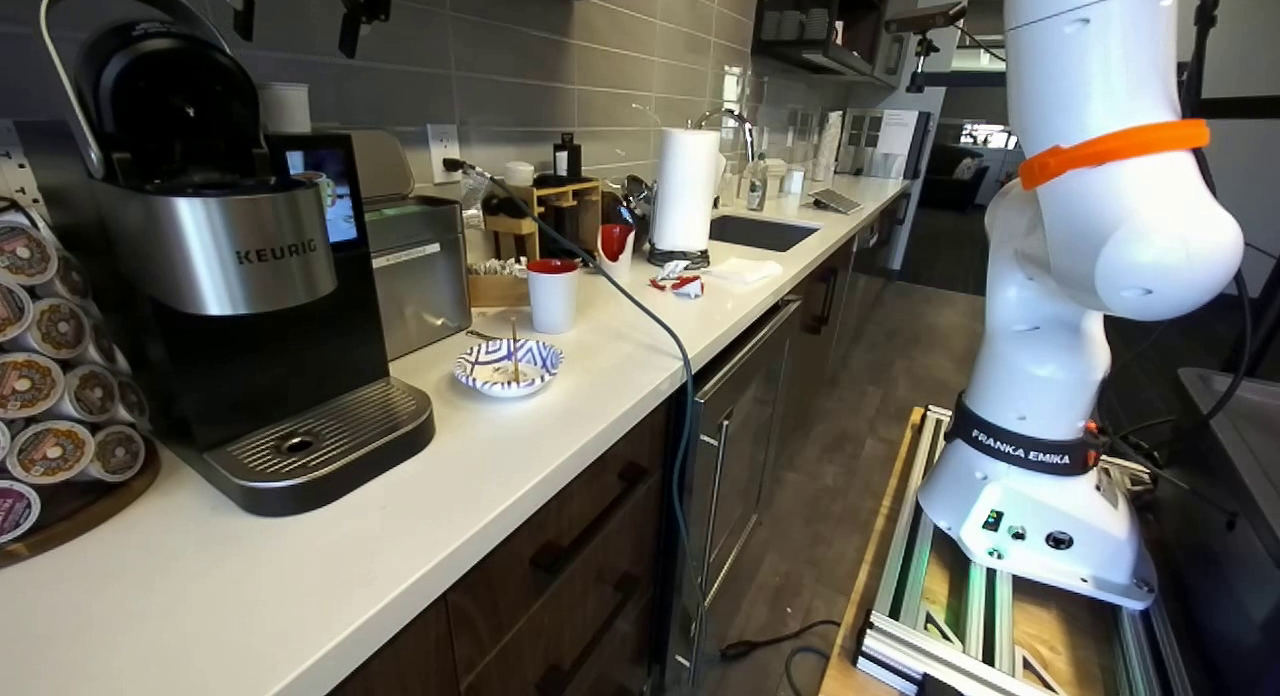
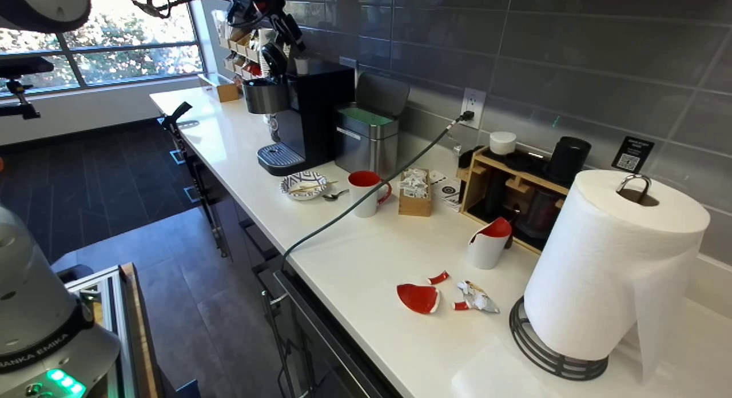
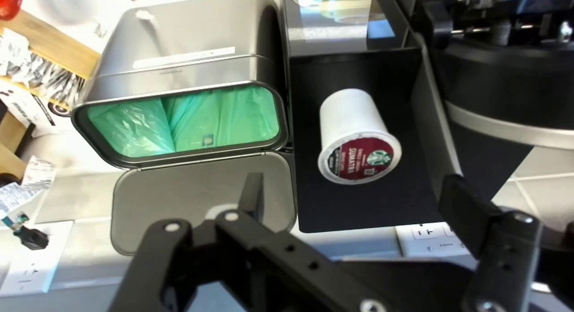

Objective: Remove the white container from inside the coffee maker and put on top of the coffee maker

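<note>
The white container point(image 1: 285, 107) is a small pod-like cup resting on the flat black top of the coffee maker point(image 1: 230, 251), behind its raised domed head. The cup point(image 2: 301, 65) and the coffee maker point(image 2: 323, 100) also show in the other exterior view. In the wrist view the cup point(image 3: 352, 119) stands on the black top point(image 3: 372, 209), with its dark red label facing up. My gripper point(image 3: 353, 191) is open and empty, its fingers wide apart. In both exterior views the gripper point(image 1: 297, 34) hovers above the coffee maker and the cup, touching neither; it also appears here point(image 2: 290, 36).
A steel bin point(image 3: 197, 38) with a green liner and open lid stands beside the coffee maker. A rack of coffee pods point(image 1: 60, 376) is on its other side. A patterned dish point(image 1: 540, 359), a red-lined mug point(image 1: 553, 301) and a stretched cable point(image 1: 640, 311) are farther along the counter.
</note>
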You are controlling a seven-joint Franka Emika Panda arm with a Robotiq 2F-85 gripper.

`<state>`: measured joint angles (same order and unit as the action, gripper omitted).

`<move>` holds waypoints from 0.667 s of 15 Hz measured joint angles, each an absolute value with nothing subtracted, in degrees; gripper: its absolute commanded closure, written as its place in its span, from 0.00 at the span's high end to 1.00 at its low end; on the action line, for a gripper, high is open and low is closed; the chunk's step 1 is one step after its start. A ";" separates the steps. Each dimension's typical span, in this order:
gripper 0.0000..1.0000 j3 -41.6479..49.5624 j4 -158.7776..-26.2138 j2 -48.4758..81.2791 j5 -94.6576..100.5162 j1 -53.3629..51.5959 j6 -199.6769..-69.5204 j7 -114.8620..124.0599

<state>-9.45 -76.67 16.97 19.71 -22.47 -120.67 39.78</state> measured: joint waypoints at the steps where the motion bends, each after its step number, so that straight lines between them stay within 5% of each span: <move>1: 1.00 -9.46 -79.15 14.72 19.72 -22.54 -121.39 42.16; 10: 1.00 -12.23 -103.95 -5.30 9.71 -20.93 -129.55 39.67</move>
